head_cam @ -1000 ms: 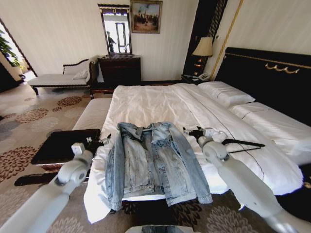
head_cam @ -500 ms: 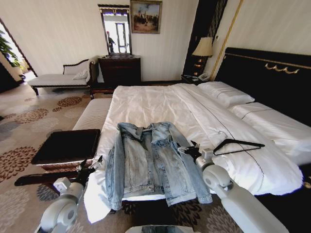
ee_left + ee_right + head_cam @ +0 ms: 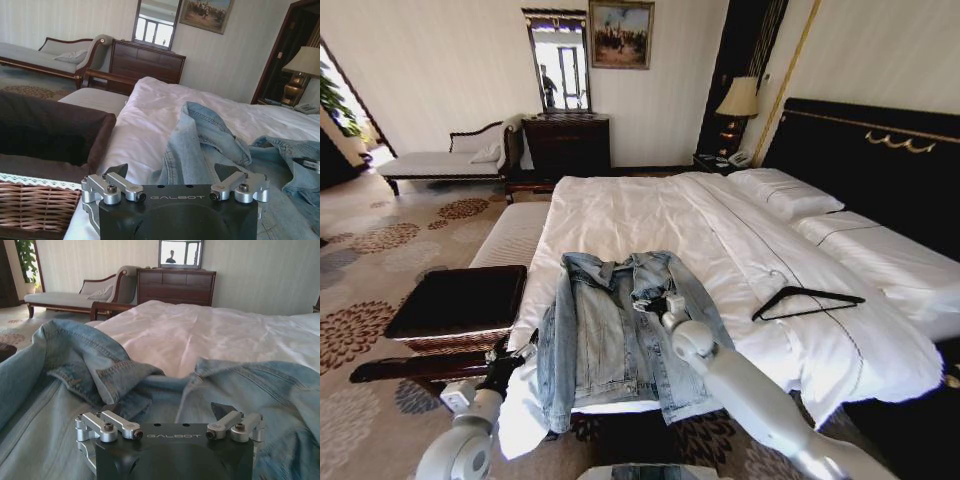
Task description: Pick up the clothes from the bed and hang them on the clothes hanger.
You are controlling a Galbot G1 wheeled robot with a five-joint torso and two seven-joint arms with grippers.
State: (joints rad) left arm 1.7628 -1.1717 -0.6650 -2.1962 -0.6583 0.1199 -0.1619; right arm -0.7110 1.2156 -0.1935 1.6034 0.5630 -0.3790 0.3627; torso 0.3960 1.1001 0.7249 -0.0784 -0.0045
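Observation:
The clothes, a light-blue denim jacket (image 3: 620, 335), lie spread front-up at the foot of the white bed (image 3: 620, 205). In the right wrist view the jacket's collar (image 3: 110, 372) lies just ahead of the fingers. My right gripper (image 3: 658, 304) hovers low over the jacket's collar and right front, open (image 3: 165, 412) with nothing in it. At the bed's left foot corner my left gripper (image 3: 510, 356) is beside the jacket's left sleeve, open (image 3: 172, 172) and empty, facing the jacket (image 3: 200, 140). The black clothes hanger (image 3: 807, 299) lies flat on the sheet to the right of the jacket.
A light padded bench (image 3: 455, 300) stands left of the bed, with a wicker basket (image 3: 35, 205) near my left gripper. Farther back are a chaise lounge (image 3: 435, 162), a dark dresser (image 3: 566, 142) and a bedside lamp (image 3: 738, 98). The black headboard (image 3: 870, 160) rises on the right.
My right arm swung left, from beside the hanger to over the jacket's collar. My left arm dropped back and down to the bed's left foot corner. Jacket and hanger have not moved.

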